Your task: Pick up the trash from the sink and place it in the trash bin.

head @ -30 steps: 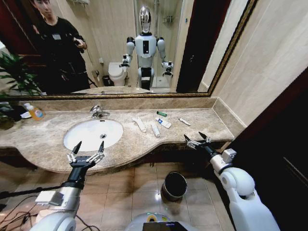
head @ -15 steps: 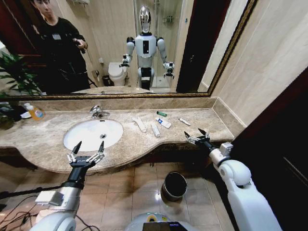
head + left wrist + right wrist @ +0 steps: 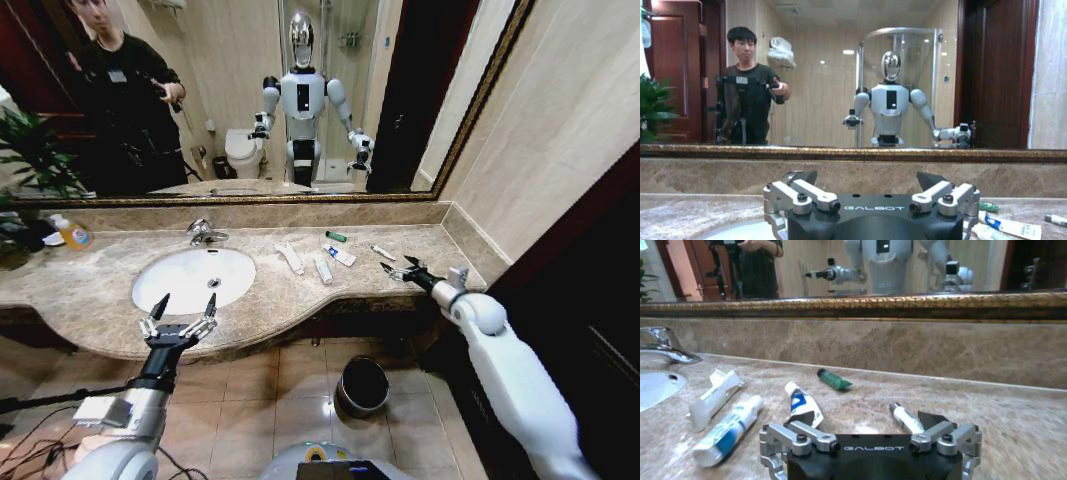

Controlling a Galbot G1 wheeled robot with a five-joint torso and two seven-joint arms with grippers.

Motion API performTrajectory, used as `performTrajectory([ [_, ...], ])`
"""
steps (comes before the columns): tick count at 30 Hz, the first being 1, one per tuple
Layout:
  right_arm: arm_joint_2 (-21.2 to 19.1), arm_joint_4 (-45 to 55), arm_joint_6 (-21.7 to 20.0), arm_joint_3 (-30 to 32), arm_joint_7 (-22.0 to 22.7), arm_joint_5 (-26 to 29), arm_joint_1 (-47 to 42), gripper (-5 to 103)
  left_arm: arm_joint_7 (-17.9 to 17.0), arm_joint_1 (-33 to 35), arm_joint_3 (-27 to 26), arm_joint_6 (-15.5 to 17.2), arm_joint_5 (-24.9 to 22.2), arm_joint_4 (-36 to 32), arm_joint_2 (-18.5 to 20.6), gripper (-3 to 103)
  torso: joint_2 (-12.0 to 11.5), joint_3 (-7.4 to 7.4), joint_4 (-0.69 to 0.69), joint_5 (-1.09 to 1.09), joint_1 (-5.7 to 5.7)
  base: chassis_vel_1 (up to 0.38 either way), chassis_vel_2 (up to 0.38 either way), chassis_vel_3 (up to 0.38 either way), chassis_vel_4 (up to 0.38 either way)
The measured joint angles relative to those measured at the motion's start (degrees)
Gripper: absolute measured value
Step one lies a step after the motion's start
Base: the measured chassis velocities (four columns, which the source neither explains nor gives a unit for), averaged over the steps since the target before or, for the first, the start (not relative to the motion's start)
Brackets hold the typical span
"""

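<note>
While the right end effector (image 3: 397,270) hovers spread beside the small white tube (image 3: 383,253) on the beige marble table (image 3: 100,285), a low approach could knock it toward neighbouring litter; the left end effector (image 3: 180,312) waits spread.

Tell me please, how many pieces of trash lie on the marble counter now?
5, all right of the sink: a white tube, a white-blue tube, a blue-white packet, a green piece near the back wall, and a small white tube nearest the right hand.
</note>
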Motion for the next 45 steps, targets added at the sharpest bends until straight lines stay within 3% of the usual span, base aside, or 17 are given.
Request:
performTrajectory([
  [11, 1.3, -15.8, -0.2, -10.9, 0.3, -1.4, 15.5, 100, 0.0, 0.0, 0.0, 0.0, 0.0, 0.0, 0.0, 100, 0.0, 0.0, 0.01, 0.01, 0.0, 0.0, 0.0, 0.0, 0.0],
  [21, 3.4, -24.6, -1.1, -12.5, 0.3, -4.2, 19.7, 100, 0.0, 0.0, 0.0, 0.0, 0.0, 0.0, 0.0, 100, 0.0, 0.0, 0.0, 0.01, 0.0, 0.0, 0.0, 0.0, 0.0],
  [28, 4.4, -24.9, -2.1, -12.0, 1.9, -2.7, 19.7, 101, 0.0, 0.0, 0.0, 0.0, 0.0, 0.0, 0.0, 100, 0.0, 0.0, 0.0, -0.01, 0.0, 0.0, 0.0, 0.0, 0.0],
  [29, 4.5, -24.8, -2.2, -12.0, 2.6, -2.1, 19.7, 94, 0.0, 0.0, 0.0, 0.0, 0.0, 0.0, 0.0, 100, 0.0, 0.0, 0.0, 0.0, 0.0, 0.0, 0.0, 0.0, 0.0],
  [31, 4.5, -24.8, -2.3, -12.0, 2.7, -2.0, 19.7, 94, 0.0, 0.0, 0.0, 0.0, 0.0, 0.0, 0.0, 100, 0.0, 0.0, 0.0, 0.0, 0.0, 0.0, 0.0, 0.0, 0.0],
  [37, 4.9, -25.5, -2.4, -12.0, 3.1, -2.8, 19.8, 74, 0.0, 0.0, 0.0, 0.0, 0.0, 0.0, 0.0, 100, 0.0, 0.0, 0.0, 0.0, 0.0, 0.0, 0.0, 0.0, 0.0],
  [39, 4.9, -25.5, -2.4, -12.0, 3.1, -2.9, 19.8, 74, 0.0, 0.0, 0.0, 0.0, 0.0, 0.0, 0.0, 100, 0.0, 0.0, 0.0, 0.0, -0.01, 0.0, 0.0, 0.0, 0.0],
  [41, 5.1, -25.7, -2.3, -12.2, 3.1, -3.6, 20.0, 63, 0.0, 0.0, 0.0, 0.0, 0.0, 0.0, 0.0, 100, 0.0, -0.01, 0.0, 0.0, -0.01, 0.0, 0.0, 0.0, 0.0],
  [43, 5.2, -25.8, -2.3, -12.2, 3.2, -3.6, 20.0, 63, 0.0, 0.0, 0.0, 0.0, 0.0, 0.0, 0.0, 100, 0.0, 0.0, 0.0, 0.0, 0.0, 0.0, 0.0, 0.0, 0.0],
  [45, 5.3, -25.8, -2.2, -12.3, 3.5, -3.8, 20.1, 54, 0.0, 0.0, 0.0, 0.0, 0.0, 0.0, 0.0, 100, 0.0, -0.01, 0.0, -0.01, 0.0, 0.0, 0.0, 0.0, 0.0],
])
